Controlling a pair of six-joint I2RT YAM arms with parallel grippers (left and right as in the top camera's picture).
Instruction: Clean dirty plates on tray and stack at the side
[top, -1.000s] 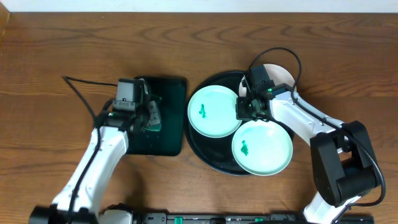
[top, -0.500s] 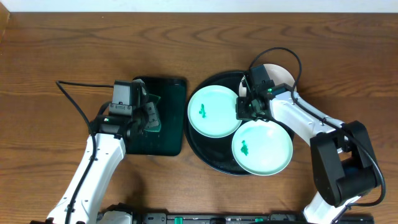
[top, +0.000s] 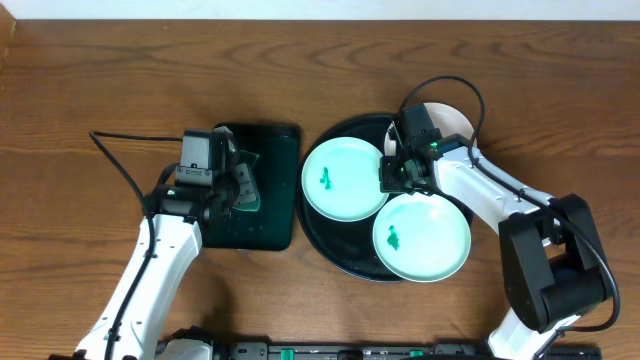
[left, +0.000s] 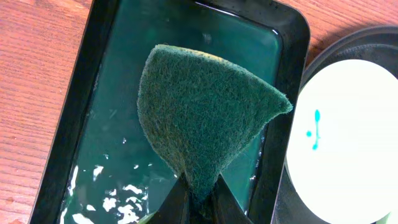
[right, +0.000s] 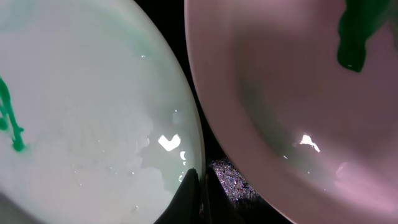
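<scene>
The left hand (left: 198, 202) is clamped on a green sponge (left: 205, 118). The right hand (top: 397, 172) is pinched on the rim of the leftmost of the plates (top: 345, 179), which all lie dirty on the black tray (top: 335, 245), none stacked yet

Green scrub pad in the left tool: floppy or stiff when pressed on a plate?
Probably semi-stiff: the scrub pad fans out from the pinch of the left tool without drooping. It likely bends under pressure, since it creases at the pinch. Coarse fibres suggest good grip.

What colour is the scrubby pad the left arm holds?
Dark green pad, clearest in the left wrist view.
</scene>
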